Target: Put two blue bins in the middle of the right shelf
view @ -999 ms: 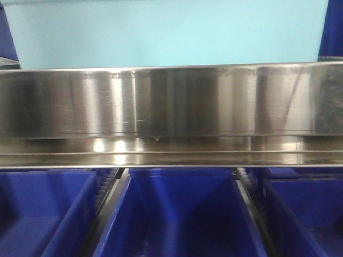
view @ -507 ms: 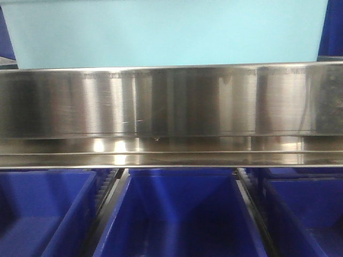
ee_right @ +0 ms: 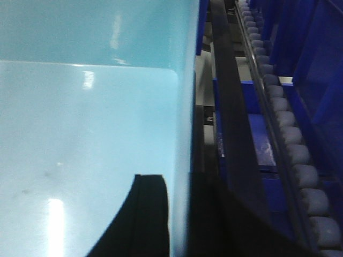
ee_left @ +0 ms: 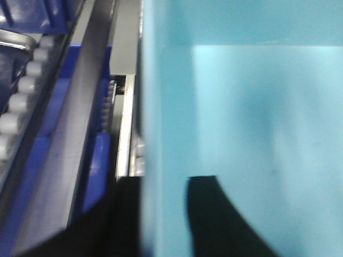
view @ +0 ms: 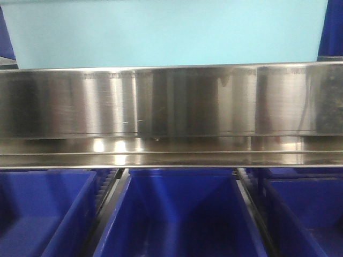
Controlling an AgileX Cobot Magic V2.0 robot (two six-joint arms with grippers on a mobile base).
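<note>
A pale sky-blue bin (view: 166, 32) fills the top of the front view, just above and behind the shiny steel rail (view: 171, 101) of the right shelf middle. My left gripper (ee_left: 163, 182) straddles the bin's left wall (ee_left: 161, 107), with one black finger (ee_left: 214, 219) inside and the other outside. My right gripper (ee_right: 179, 182) clamps the bin's right wall (ee_right: 182, 107) the same way, its inner finger (ee_right: 144, 219) against the smooth inside face. Both look shut on the bin's walls. The bin's base is hidden behind the rail.
Three dark royal-blue bins (view: 179, 214) sit side by side on the tier below the rail. Grey roller tracks (ee_left: 16, 101) (ee_right: 289, 144) and dark rails run close along both sides of the pale bin, with more dark blue bins beyond them.
The pale bin's lower left corner has crept a few pixels to the left since a second ago. The reflections in the rail shifted slightly.
</note>
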